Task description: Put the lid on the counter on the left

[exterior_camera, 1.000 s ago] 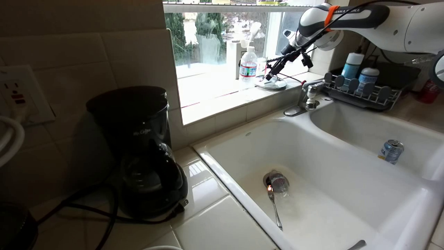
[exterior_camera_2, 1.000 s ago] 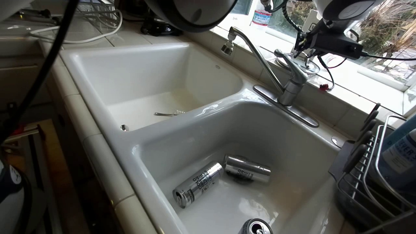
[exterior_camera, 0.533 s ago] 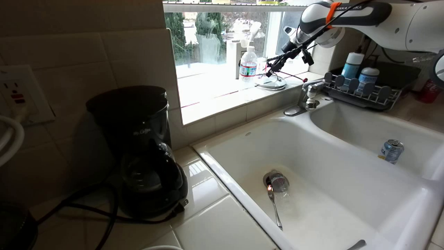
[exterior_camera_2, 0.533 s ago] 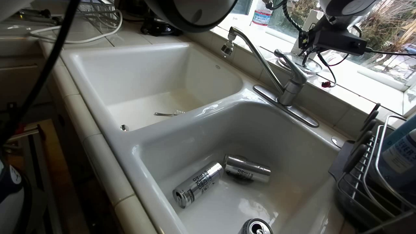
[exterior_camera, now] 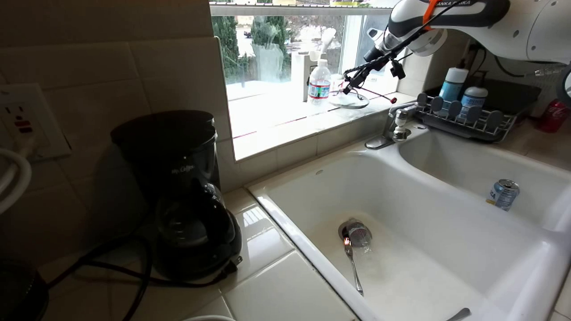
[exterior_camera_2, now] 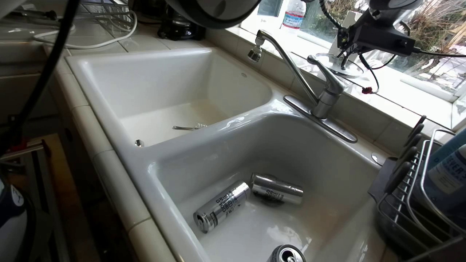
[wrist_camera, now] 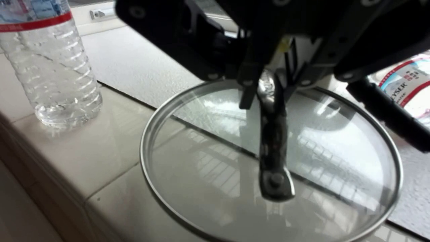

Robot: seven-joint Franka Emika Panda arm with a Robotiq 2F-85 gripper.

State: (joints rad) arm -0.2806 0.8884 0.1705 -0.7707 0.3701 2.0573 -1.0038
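The round clear glass lid (wrist_camera: 208,181) with a thin metal rim shows in the wrist view and in both exterior views (exterior_camera: 352,102) (exterior_camera_2: 354,70). My gripper (wrist_camera: 268,94) is shut on the lid's shiny metal arched handle (wrist_camera: 273,134), with one finger on each side of it. The lid hangs just above the window sill (exterior_camera: 285,140), slightly tilted in an exterior view. The pale tiled counter (exterior_camera: 276,290) lies left of the sink, in front of the coffee maker; it also shows at the far end of an exterior view (exterior_camera_2: 145,43).
A plastic bottle (wrist_camera: 60,77) stands on the sill beside the lid. The faucet (exterior_camera_2: 326,94) rises in front of the sill. The double sink (exterior_camera: 428,214) lies between sill and counter edge. A black coffee maker (exterior_camera: 178,178) and its cord stand on the counter. A dish rack (exterior_camera: 464,120) is beyond.
My gripper has risen a little, and the lid has come up with it off the sill. It has also shifted slightly to the right in an exterior view.
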